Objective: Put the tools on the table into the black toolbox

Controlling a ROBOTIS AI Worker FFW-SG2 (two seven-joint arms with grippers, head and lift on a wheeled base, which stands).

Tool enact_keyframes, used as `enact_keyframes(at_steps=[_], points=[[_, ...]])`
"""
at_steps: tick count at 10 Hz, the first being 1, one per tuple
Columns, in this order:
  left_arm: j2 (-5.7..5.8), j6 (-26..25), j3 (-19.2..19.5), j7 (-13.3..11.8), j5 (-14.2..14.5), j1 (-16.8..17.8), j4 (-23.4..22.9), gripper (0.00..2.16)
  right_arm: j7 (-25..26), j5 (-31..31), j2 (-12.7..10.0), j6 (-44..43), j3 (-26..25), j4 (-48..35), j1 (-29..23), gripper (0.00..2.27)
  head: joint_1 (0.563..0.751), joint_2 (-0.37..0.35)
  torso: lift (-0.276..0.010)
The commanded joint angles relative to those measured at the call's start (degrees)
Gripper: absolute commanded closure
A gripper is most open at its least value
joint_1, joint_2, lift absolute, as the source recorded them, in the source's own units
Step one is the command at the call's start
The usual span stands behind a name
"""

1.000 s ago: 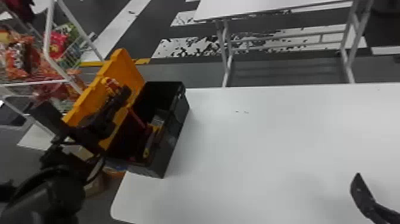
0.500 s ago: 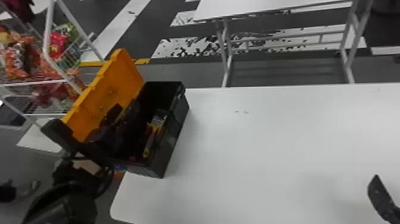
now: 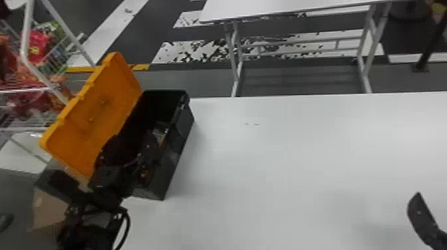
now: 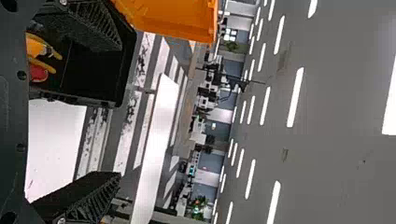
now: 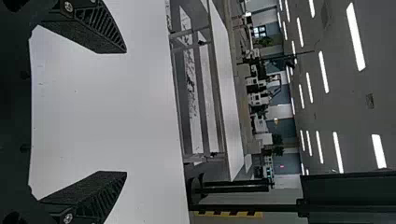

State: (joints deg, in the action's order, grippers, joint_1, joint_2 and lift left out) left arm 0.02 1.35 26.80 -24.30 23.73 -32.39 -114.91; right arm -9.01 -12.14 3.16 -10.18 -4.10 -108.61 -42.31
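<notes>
So the left gripper [image 3: 133, 146] is being held over the open black toolbox [image 3: 173, 163], its arm being angled in across the surface's [image 3: 282, 159] left edge and aimed pretty much at the far side, jaws being spread wide. The toolbox is being supported by the surface's far left corner area, a yellow-and-orange tool [image 4: 37, 50] being held inside. The right gripper [image 3: 419, 214] is being held well over to the right, pointed forward, jaws also being parted.
</notes>
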Motion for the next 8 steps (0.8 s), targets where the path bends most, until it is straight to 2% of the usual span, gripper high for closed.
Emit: enact_keyframes(at_steps=[1, 3, 4, 5, 6, 7, 8], points=[[-0.11, 5.72, -4.74, 1.88, -2.2, -3.38, 0.74, 0.03, -0.75, -0.07, 0.0, -2.69, 0.05, 0.33, -0.85, 0.08, 0.695, 0.231, -0.075], [-0.02, 15.21, -9.92, 5.05, -3.87, -7.07, 3.03, 0.03, -1.54, -0.07, 0.0, -5.15, 0.67, 0.94, -1.73, 0.08, 0.695, 0.187, -0.075], [0.06, 22.42, -12.56, 8.12, -7.21, -8.3, 4.88, 0.04, -1.54, 0.1, 0.0, -7.61, 1.2, 1.82, -1.99, 0.08, 0.695, 0.176, -0.075], [0.33, 26.64, -14.4, 9.97, -8.09, -9.62, 6.11, 0.04, -1.54, 0.45, 0.0, -9.9, 1.72, 2.88, -2.34, 0.08, 0.695, 0.172, -0.075], [0.59, 32.09, -16.6, 12.78, -10.81, -10.77, 7.78, 0.04, -1.54, 0.72, 0.0, -12.71, 2.34, 3.93, -2.87, 0.08, 0.695, 0.164, -0.075], [1.12, 36.31, -19.15, 15.95, -11.96, -11.56, 9.71, 0.04, -1.54, 0.8, 0.0, -15.87, 2.78, 4.9, -3.31, 0.08, 0.695, 0.156, -0.075], [1.38, 38.94, -20.73, 17.44, -13.54, -11.91, 11.64, 0.04, -1.36, 1.33, -0.09, -21.15, 3.57, 6.39, -3.75, 0.08, 0.695, 0.147, -0.075]])
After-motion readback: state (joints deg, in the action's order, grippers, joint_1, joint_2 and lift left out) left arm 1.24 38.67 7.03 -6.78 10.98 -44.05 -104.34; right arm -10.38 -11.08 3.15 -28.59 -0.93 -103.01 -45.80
